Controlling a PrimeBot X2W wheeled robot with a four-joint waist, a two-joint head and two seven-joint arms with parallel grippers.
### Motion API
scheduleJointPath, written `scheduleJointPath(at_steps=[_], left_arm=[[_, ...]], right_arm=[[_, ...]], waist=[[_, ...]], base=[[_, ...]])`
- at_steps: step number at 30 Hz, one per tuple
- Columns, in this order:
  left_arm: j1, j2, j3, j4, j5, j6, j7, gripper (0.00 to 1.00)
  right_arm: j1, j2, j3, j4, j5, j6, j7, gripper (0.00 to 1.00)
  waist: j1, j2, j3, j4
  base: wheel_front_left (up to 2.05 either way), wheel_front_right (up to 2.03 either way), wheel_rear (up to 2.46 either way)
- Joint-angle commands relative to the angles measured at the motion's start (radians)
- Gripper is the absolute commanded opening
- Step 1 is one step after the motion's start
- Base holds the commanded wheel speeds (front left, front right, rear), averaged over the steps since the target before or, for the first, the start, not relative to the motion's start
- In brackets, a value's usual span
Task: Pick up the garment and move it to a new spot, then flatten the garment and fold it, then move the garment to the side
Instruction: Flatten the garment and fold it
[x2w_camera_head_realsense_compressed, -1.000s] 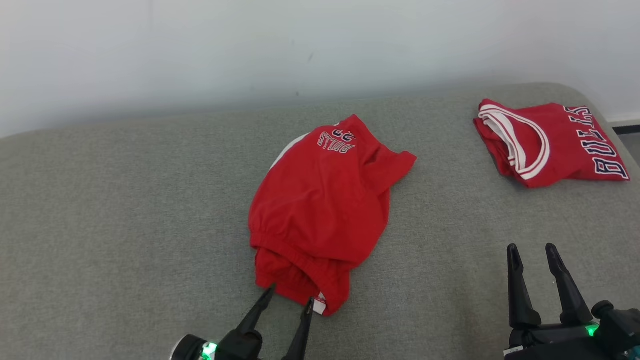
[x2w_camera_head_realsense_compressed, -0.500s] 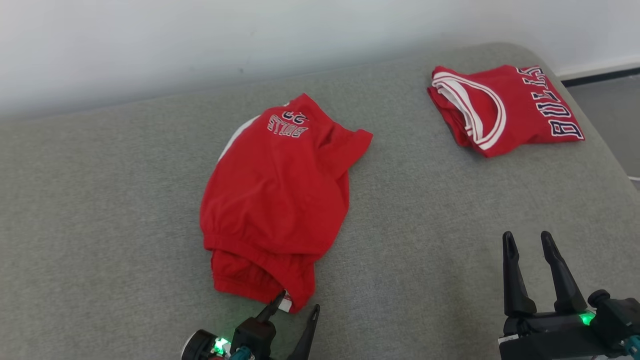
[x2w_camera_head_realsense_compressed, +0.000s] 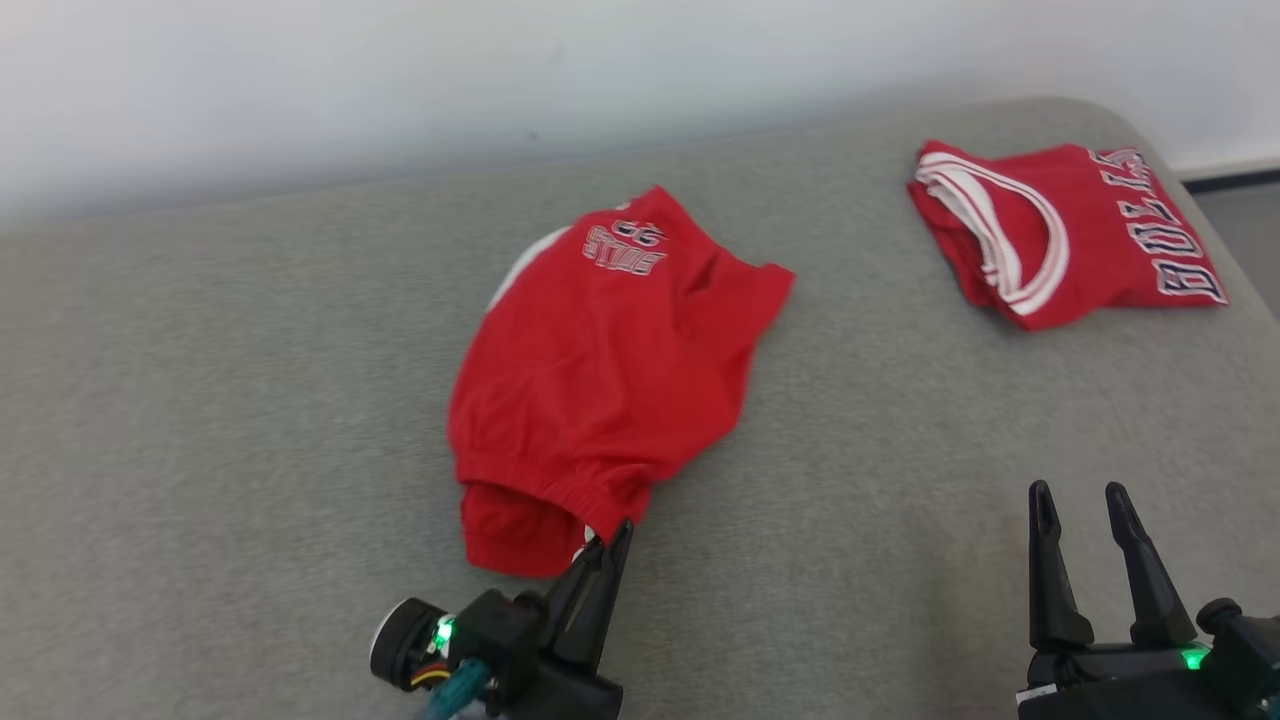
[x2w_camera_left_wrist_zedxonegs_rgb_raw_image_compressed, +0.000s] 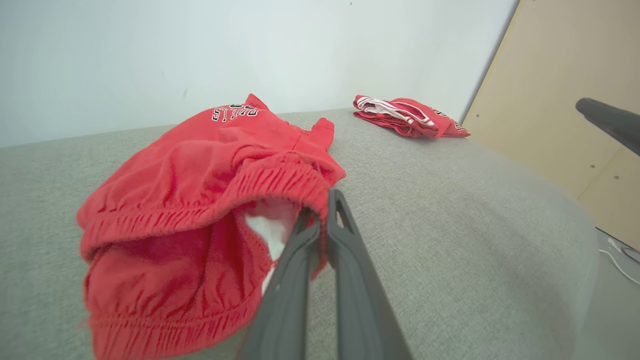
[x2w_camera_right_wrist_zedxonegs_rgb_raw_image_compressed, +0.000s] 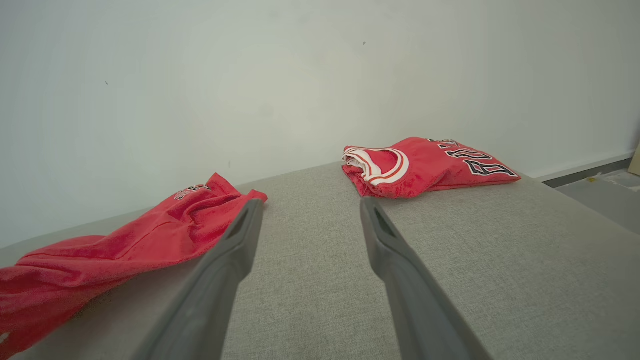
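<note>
Near the left front of the grey cushion (x2w_camera_head_realsense_compressed: 200, 400), the left jaws are closed on the right end of the waistband (x2w_camera_left_wrist_zedxonegs_rgb_raw_image_compressed: 270, 185) of the red shorts (x2w_camera_head_realsense_compressed: 600, 380). They pinch the elastic beside the white inner label (x2w_camera_left_wrist_zedxonegs_rgb_raw_image_compressed: 270, 227). The shorts lie crumpled in the middle of the cushion, legs pointing away toward the wall.

To lift well, I judge the arm should rise slowly, confirming that the pinch holds the thick elastic rather than one thin layer. It should then carry the cloth clear of the surface to a bare patch, well apart from the folded jersey (x2w_camera_head_realsense_compressed: 1060, 230) at the far right.

At the lower right, the right jaws stand open and empty above the cushion, free to take a second corner for flattening.

A second ago the left jaws were spread astride the waistband's edge; now they have shut on it, and the hem there sits slightly raised. The right jaws are unchanged, and the head camera has shifted.
</note>
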Motion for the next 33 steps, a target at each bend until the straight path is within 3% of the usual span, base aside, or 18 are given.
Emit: scheduleJointPath(at_steps=[1,8,13,17,23,24,25,33], left_arm=[[0.023,0.003,0.001,-0.011,0.002,0.0,-0.003,0.0],[0.13,0.082,0.016,-0.165,0.01,0.016,0.008,0.0],[0.235,0.152,0.053,-0.243,-0.02,0.035,0.044,0.0],[0.298,0.2,0.076,-0.235,-0.019,0.049,0.05,0.0],[0.319,0.204,0.106,-0.144,-0.045,0.06,0.021,0.0],[0.313,0.197,0.11,-0.137,-0.048,0.064,0.015,0.7],[0.307,0.192,0.112,-0.136,-0.047,0.065,0.011,1.0],[0.283,0.15,0.193,-0.281,-0.033,0.065,-0.003,1.0]], right_arm=[[0.01,-0.004,0.0,0.002,0.0,-0.003,0.0,1.0],[0.027,-0.009,-0.012,0.005,0.003,-0.003,0.0,1.0],[0.035,-0.007,-0.02,0.006,0.004,-0.003,0.0,1.0],[0.031,-0.012,-0.014,0.009,0.005,-0.003,0.0,1.0],[0.035,-0.022,-0.019,0.016,0.008,-0.003,0.0,1.0],[0.037,-0.023,-0.02,0.017,0.008,-0.003,0.0,1.0],[0.038,-0.025,-0.021,0.018,0.009,-0.003,0.0,1.0],[0.047,-0.021,-0.032,0.02,0.004,-0.003,0.0,1.0]], waist=[[-0.0001,0.0,-0.049,0.075],[-0.0001,0.0,-0.085,0.189],[-0.0001,0.0,-0.092,0.231],[-0.0001,0.0,-0.088,0.235],[-0.0001,0.0,-0.084,0.222],[-0.0001,0.0,-0.086,0.221],[-0.0001,0.0,-0.087,0.219],[-0.0001,0.0,-0.116,0.215]], base=[[0.0,0.0,0.0],[0.0,0.0,0.0],[0.0,0.0,0.0],[0.0,0.0,0.0],[0.0,0.0,0.0],[0.0,0.0,0.0],[0.0,0.0,0.0],[0.0,0.0,0.0]])
